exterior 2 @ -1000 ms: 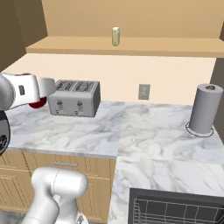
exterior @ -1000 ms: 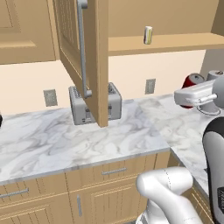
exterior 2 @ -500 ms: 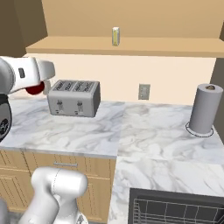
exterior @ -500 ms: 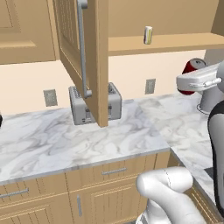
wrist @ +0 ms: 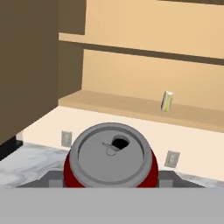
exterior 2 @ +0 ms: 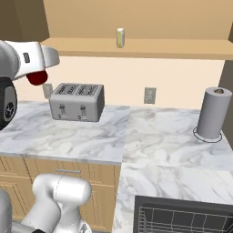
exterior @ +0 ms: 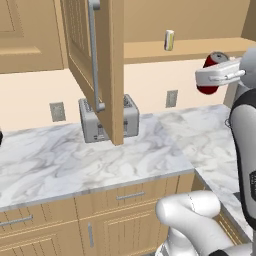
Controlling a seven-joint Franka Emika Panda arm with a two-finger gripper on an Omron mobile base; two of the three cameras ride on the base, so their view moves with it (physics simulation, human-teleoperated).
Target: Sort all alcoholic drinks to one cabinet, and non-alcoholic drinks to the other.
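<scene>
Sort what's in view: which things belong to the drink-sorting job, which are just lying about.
Job:
red can, held in the tool
small carton on the cabinet shelf
open cabinet door

Lying about:
toaster
paper towel roll
dish rack

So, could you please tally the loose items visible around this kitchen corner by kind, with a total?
Red cans: 1, the red can held in the gripper
Small cartons: 1, the carton on the cabinet shelf
Toasters: 1, the toaster on the counter
Paper towel rolls: 1, the paper towel roll
Total: 4
</scene>
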